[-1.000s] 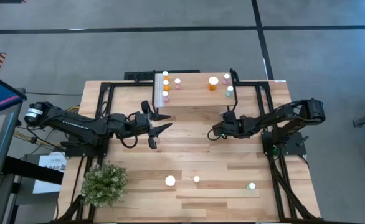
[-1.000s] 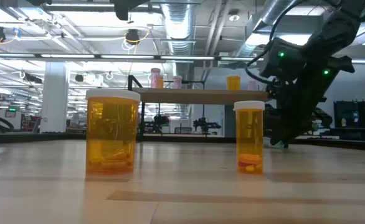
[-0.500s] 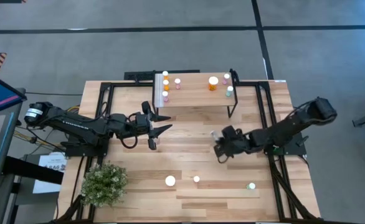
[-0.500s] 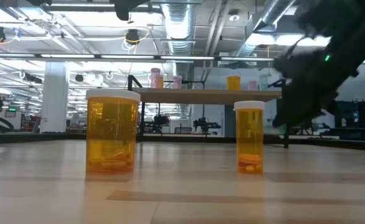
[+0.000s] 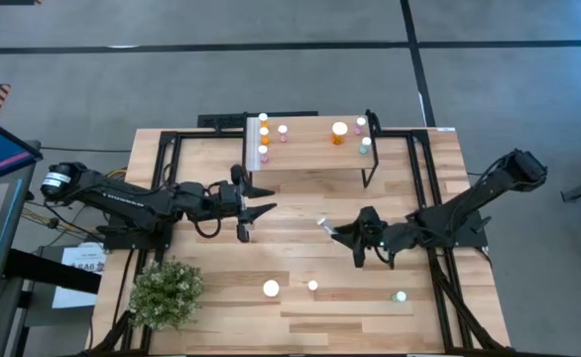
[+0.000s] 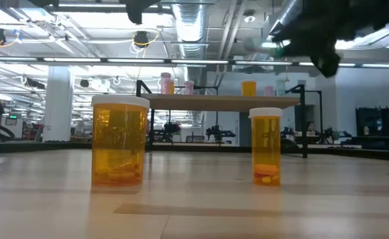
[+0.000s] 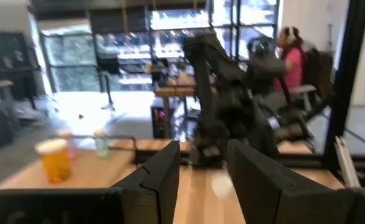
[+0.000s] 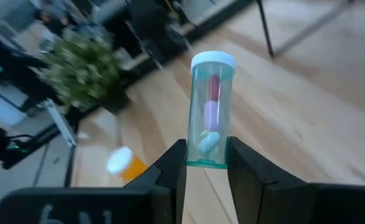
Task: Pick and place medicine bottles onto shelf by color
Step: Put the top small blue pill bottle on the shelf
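Pale green bottle [image 8: 211, 112] in right gripper [image 8: 204, 163] jaws, clear of shelf [image 5: 315, 151] edge

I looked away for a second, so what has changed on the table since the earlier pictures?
The right gripper has swung from the shelf toward the table's middle and front, carrying a pale green bottle between its fingers. The left gripper stayed by the shelf's left end, holding nothing. The shelf bottles and the three at the front have not moved.
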`<state>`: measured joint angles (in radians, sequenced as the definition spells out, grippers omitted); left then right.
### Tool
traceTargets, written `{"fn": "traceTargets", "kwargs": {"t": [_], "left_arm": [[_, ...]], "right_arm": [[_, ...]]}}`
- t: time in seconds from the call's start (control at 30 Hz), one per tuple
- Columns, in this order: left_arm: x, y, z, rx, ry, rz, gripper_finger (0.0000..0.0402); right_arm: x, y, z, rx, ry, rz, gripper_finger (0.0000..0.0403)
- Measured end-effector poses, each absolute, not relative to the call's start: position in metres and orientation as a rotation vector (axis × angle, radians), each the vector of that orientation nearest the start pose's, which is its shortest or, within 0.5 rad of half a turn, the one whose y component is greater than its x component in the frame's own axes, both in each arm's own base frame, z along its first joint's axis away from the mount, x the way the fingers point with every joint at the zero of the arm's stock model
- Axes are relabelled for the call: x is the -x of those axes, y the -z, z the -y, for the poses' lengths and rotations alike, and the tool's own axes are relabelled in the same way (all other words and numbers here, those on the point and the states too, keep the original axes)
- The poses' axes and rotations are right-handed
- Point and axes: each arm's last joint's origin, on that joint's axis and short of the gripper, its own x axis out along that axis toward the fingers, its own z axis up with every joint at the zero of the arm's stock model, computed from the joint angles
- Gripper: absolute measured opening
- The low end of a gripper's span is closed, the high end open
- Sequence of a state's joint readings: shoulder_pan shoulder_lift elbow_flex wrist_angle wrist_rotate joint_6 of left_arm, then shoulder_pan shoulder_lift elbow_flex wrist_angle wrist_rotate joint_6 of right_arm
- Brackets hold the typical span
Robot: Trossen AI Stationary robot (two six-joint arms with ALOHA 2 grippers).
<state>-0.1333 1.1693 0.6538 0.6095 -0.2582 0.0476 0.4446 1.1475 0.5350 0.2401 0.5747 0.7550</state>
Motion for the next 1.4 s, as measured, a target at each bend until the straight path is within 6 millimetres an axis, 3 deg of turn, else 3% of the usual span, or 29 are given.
{"fn": "traceTargets", "kwargs": {"t": [0.2, 0.33, 0.53, 0.73, 0.97, 1.2, 1.4], "left_arm": [[-0.269, -0.28, 0.026, -0.01, -0.071, 0.059, 0.0127], [-0.29, -0.278, 0.024, 0.023, -0.002, 0.004, 0.0136], [-0.322, -0.274, 0.023, 0.052, -0.014, -0.061, 0.0174], [-0.337, -0.271, 0.024, 0.069, 0.002, -0.087, 0.0225], [-0.354, -0.265, 0.024, 0.132, 0.149, -0.088, 0.0263], [-0.359, -0.269, 0.023, 0.148, 0.198, -0.061, 0.0262], [-0.359, -0.268, 0.023, 0.148, 0.202, -0.066, 0.0222]], "right_arm": [[-0.217, -0.235, -0.086, -0.45, 0.18, -0.148, 0.011], [-0.219, -0.241, -0.084, -0.395, 0.172, -0.105, 0.011], [-0.219, -0.243, -0.083, -0.37, 0.167, -0.086, 0.0111], [-0.218, -0.243, -0.087, -0.37, 0.147, -0.089, 0.0111], [-0.218, -0.243, -0.087, -0.369, 0.13, -0.096, 0.0111], [-0.218, -0.242, -0.087, -0.368, 0.126, -0.098, 0.0111], [-0.219, -0.243, -0.088, -0.369, 0.122, -0.094, 0.0111]]}}
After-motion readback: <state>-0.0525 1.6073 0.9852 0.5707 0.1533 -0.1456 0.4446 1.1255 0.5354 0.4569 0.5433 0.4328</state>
